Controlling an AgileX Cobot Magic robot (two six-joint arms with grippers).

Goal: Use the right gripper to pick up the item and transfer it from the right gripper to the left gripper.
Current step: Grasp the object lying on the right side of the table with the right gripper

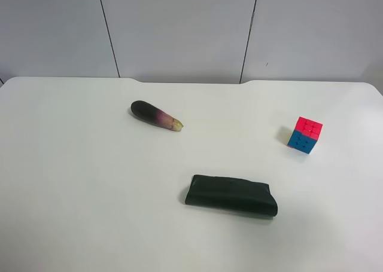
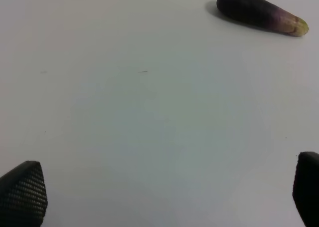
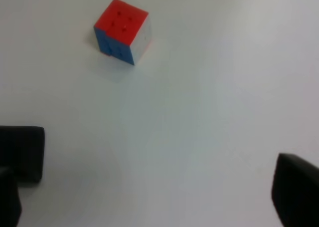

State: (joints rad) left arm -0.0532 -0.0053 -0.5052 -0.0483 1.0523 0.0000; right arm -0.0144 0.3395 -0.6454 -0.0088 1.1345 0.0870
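Note:
The puzzle cube [image 1: 305, 134] stands on the white table at the exterior high view's right, red face up, blue face toward the camera. It also shows in the right wrist view [image 3: 122, 31], some way beyond the fingers. My right gripper [image 3: 159, 182] is open and empty above bare table, its black fingertips [image 3: 22, 152] at the picture's edges. My left gripper [image 2: 164, 192] is open and empty, its textured fingertips [image 2: 22, 192] far apart over bare table. Neither arm shows in the exterior high view.
A dark purple eggplant [image 1: 155, 115] lies left of the table's centre and shows in the left wrist view [image 2: 261, 12]. A flat black pouch [image 1: 231, 195] lies toward the table's front. A grey panelled wall [image 1: 179, 30] stands behind the table.

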